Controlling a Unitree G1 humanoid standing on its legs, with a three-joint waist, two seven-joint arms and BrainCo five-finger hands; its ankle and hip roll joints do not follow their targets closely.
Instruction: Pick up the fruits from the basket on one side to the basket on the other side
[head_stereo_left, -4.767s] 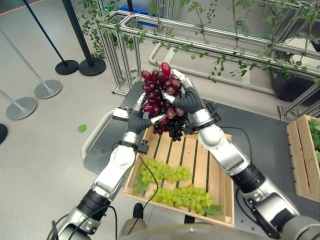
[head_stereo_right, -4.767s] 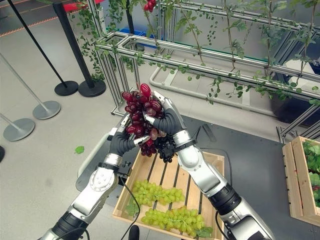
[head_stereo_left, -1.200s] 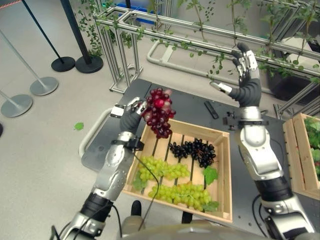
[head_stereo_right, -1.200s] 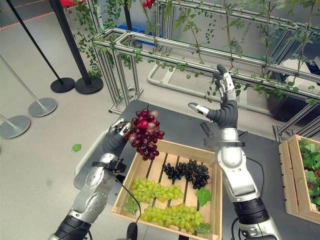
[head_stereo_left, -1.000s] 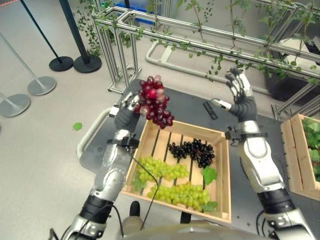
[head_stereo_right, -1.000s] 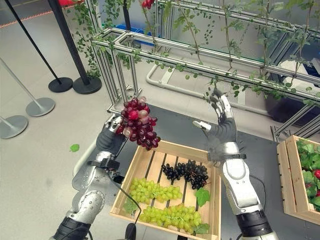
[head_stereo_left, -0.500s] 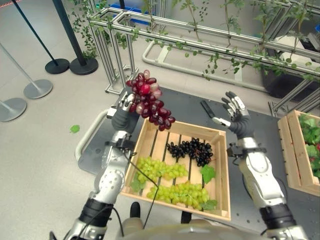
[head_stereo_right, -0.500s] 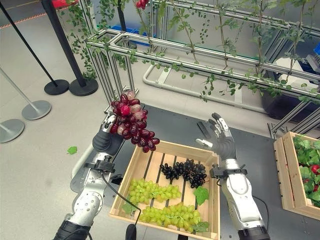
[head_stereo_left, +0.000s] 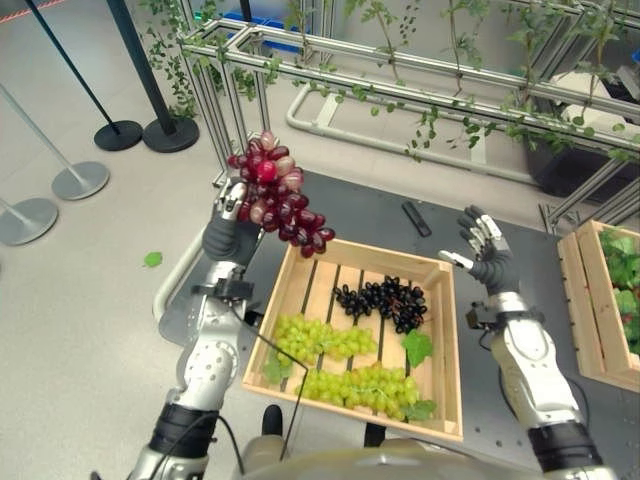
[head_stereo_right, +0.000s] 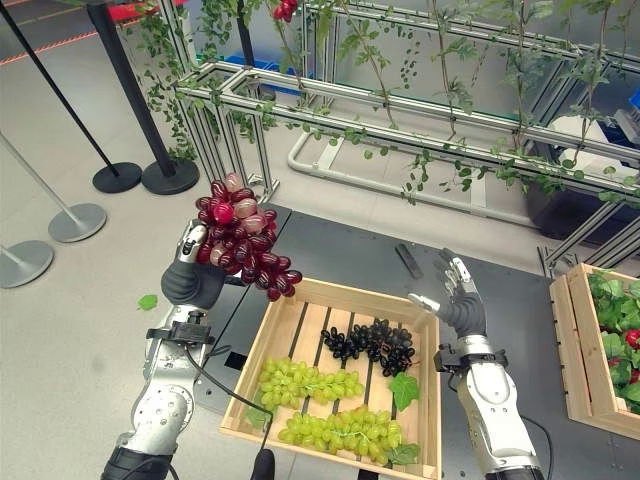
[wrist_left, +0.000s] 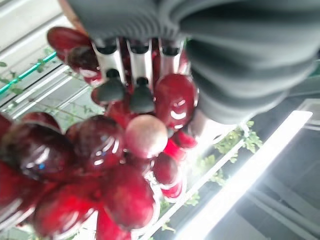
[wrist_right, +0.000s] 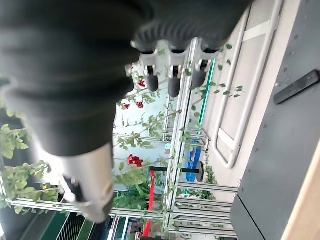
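At the 9 o'clock side of the scene, black stanchion poles (head_stereo_left: 60, 85) on round metal bases stood on the pale speckled floor, and a single green leaf (head_stereo_left: 152, 259) lay there. Next came the left hand (head_stereo_left: 229, 236), raised above the far left corner of the wooden crate (head_stereo_left: 440, 350); its fingers (wrist_left: 138, 75) were clenched on a bunch of red grapes (head_stereo_left: 277, 197), glossy round berries that hung in a cluster tapering toward 4 o'clock, clear of the crate. The crate was a slatted box of light wood resting on a dark matte surface (head_stereo_left: 370, 215). Inside it, a loose bunch of black grapes (head_stereo_left: 384, 299) lay toward 12 o'clock, with two long bunches of green grapes (head_stereo_left: 325, 340) toward 6 o'clock and a flat green vine leaf (head_stereo_left: 417, 348) between them. A small dark bar-shaped object (head_stereo_left: 417, 219) lay on the surface beyond the crate. At 3 o'clock the right hand (head_stereo_left: 484, 257) hovered beside the crate's far right corner, fingers (head_stereo_right: 452, 277) spread and released, holding nothing. Farther right sat a second wooden crate (head_stereo_left: 582, 300) with greenery in it. Behind everything ran an aluminium frame (head_stereo_left: 400, 75) threaded with leafy vines.
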